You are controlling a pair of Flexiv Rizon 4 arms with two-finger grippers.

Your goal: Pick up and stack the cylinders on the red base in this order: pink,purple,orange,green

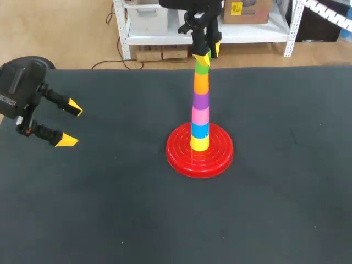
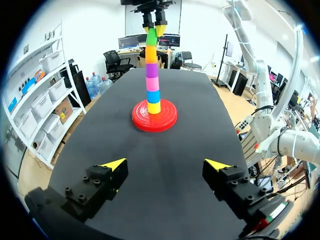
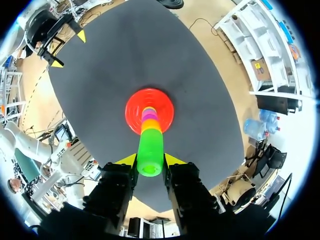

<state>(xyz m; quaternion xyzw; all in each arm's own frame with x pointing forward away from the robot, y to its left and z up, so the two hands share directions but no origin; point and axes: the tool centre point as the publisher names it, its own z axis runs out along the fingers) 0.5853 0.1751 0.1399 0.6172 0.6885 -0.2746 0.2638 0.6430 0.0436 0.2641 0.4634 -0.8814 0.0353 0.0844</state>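
Note:
A round red base stands mid-table with a tower on it: yellow, blue, pink, purple, orange and, topmost, a green cylinder, slightly tilted. My right gripper hangs over the tower, shut on the green cylinder, with one yellow-tipped finger at each side. The left wrist view shows the tower far ahead, with the right gripper on top. My left gripper is open with nothing in it near the table's left edge, well away from the base.
The black table top holds nothing besides the base and its tower. Its far edge runs well behind the tower.

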